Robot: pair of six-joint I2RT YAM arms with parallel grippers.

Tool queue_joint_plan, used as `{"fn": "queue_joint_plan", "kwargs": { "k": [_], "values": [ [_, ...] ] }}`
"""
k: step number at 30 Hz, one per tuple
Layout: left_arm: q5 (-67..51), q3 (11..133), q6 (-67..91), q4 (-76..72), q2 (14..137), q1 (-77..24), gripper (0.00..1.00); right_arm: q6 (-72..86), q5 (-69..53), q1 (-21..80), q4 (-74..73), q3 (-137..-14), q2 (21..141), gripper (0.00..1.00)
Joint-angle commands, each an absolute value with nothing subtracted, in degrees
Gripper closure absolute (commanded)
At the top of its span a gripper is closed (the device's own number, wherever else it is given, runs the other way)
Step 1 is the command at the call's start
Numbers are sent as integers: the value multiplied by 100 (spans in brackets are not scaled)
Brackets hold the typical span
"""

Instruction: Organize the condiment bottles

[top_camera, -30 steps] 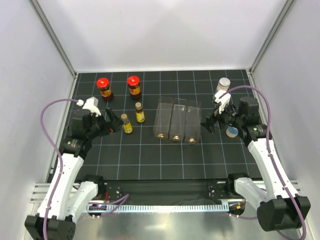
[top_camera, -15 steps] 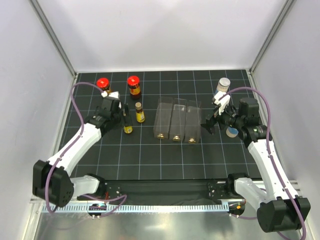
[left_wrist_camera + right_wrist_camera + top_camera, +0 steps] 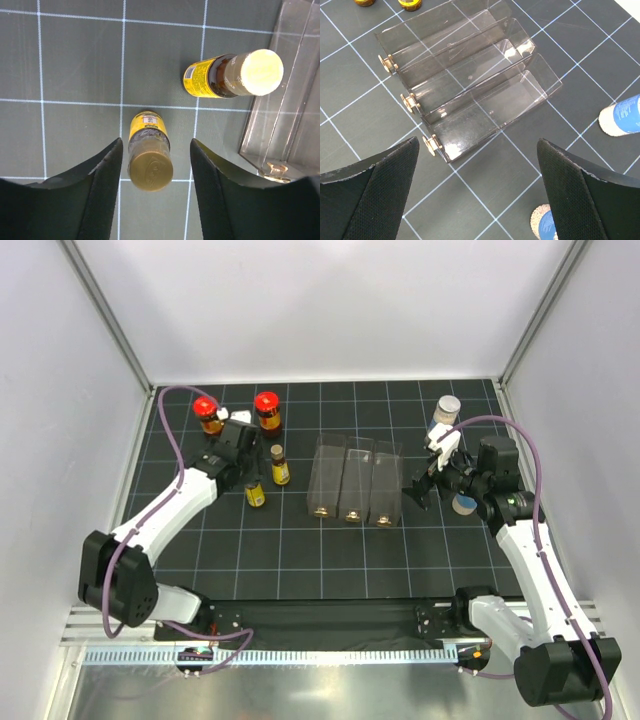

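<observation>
Swung in from the left edge of the bench (image 3: 300,550), the left claw (image 3: 155,142) now hangs half open astride the nearer yellow-labelled bottle (image 3: 150,162) — its twin (image 3: 232,77) stands upright just beyond, beside the clear rack (image 3: 287,100) — so a grasp looks imminent, while the right claw (image 3: 477,145), open wide, hovers near that rack.

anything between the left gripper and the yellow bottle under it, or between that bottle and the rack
Nothing visible. The left gripper is open, straddling the yellow bottle. The mat between it and the rack looks bare; the second yellow bottle stands just off that line.
</observation>
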State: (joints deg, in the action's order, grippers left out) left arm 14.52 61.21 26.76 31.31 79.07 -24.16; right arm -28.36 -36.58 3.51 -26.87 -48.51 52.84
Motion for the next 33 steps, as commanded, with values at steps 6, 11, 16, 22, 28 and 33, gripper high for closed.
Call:
{"fn": "queue_joint_plan", "kwargs": {
  "k": [6, 11, 16, 22, 28, 33],
  "values": [
    [1687, 6372, 2505, 3129, 7963, -2514, 57, -2909, -3665, 308, -2593, -4860, 5142, 0],
    [1670, 6372, 2408, 3155, 7823, -2531, 89, -2909, -3683, 281, -2593, -4860, 5133, 0],
    [1301, 6407, 2242, 3251, 7428, -2619, 100, -2892, -3700, 237, -2593, -4860, 5089, 0],
    [739, 6872, 1890, 3867, 6988, -2751, 100, -2900, -3709, 211, -2566, -4860, 5071, 0],
    [142, 7496, 1854, 4131, 6978, -2952, 100, -2892, -3691, 211, -2558, -4860, 5063, 1],
    [35, 8356, 1863, 4061, 7505, -3173, 100, -2883, -3683, 193, -2558, -4852, 5063, 1]
  ]
}}
